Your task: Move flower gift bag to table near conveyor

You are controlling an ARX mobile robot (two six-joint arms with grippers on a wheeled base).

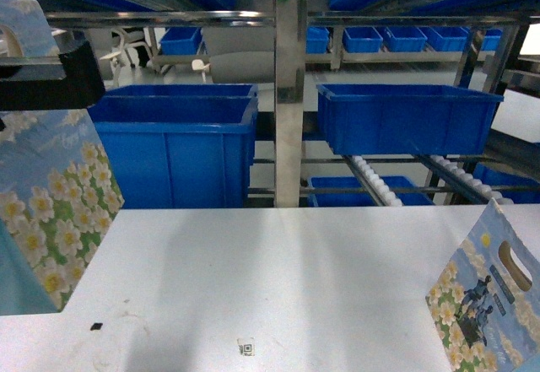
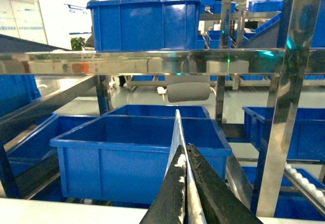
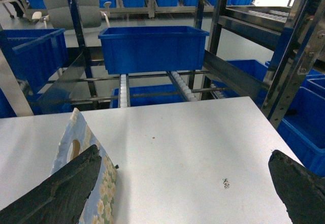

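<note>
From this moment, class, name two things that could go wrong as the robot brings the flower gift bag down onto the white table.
1. The left gripper pinches only the thin top edge of the flower gift bag, which hangs at the table's left edge; it may slip or swing.
2. A second flower bag stands at the table's right, beside the open right gripper, which could knock it over.

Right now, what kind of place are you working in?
Probably a warehouse or packing station: steel roller racks, rows of blue plastic bins, and a white work table in front.
</note>
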